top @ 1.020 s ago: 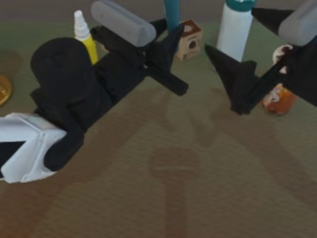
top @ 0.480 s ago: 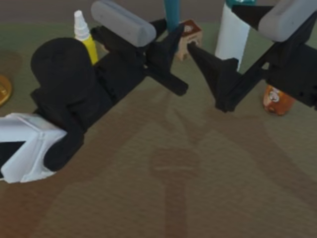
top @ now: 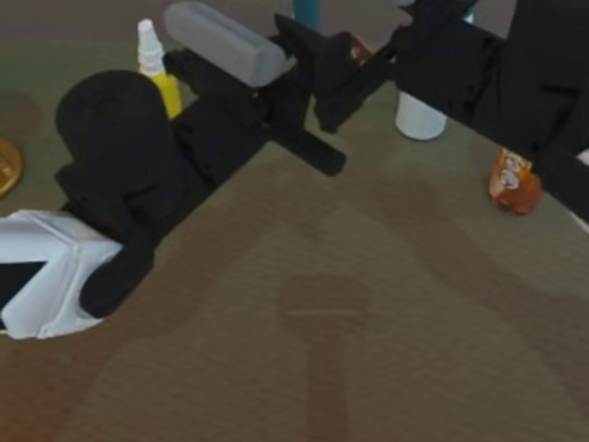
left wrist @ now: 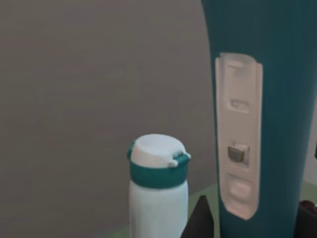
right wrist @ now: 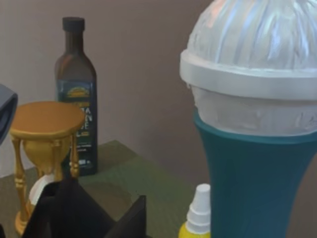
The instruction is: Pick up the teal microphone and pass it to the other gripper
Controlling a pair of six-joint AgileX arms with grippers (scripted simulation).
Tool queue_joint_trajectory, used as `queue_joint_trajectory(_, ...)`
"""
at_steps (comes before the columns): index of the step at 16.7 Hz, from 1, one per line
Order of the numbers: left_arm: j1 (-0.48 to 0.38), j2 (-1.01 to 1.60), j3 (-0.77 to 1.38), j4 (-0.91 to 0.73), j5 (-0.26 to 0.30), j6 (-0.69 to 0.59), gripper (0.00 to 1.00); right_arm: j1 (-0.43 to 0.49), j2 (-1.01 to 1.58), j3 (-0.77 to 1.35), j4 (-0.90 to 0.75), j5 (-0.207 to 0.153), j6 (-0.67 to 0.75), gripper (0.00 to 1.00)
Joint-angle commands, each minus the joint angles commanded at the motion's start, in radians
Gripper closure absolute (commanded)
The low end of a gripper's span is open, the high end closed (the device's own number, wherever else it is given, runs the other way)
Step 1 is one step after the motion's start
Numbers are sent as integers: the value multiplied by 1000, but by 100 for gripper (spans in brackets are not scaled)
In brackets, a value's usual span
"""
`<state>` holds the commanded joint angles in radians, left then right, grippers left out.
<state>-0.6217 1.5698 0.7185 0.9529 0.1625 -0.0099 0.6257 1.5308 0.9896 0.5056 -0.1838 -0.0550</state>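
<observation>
Change: a second ago the right gripper [top: 336, 78] hung spread and well apart from the left gripper [top: 308, 69]; half a second ago it was nearer; now its fingers reach in beside the left one at the tabletop's far edge.
Meaning: I judge the handover is at hand, the pickup done and the second grasp about to be made.
Teal microphone: the teal microphone [top: 308, 11] is raised off the tabletop [top: 386, 313] at the middle of the far edge; only a short teal stretch shows from above, at the left gripper.
Long axis: roughly upright. The right wrist view shows the rounded white-grey head [right wrist: 257, 54] above the teal body; the left wrist view shows the teal body [left wrist: 277, 99] with its white switch panel [left wrist: 238, 139] running lengthwise.
Left jaws: closed on the microphone's body, as the top view suggests; the contact itself is hidden.
Right jaws: parted, not yet clamped on anything that I can see; whether they already touch the body I cannot tell.
Nearby: white bottle with teal cap [left wrist: 158, 193] just beside the grippers toward the right; yellow bottle [top: 158, 69] behind the left arm; orange figure [top: 513, 180] near the right edge; hourglass [right wrist: 42, 148] and dark oil bottle [right wrist: 75, 94] seen from the right wrist.
Risk: I judge the white bottle could be knocked by the right arm.
</observation>
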Motion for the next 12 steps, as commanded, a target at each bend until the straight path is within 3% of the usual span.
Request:
queue_joint_trajectory(7,0,0,0,0,0,0,100,15,76,67,15,16,1,0)
queue_joint_trajectory(12,0,0,0,0,0,0,100,15,76,67,15,16,1,38)
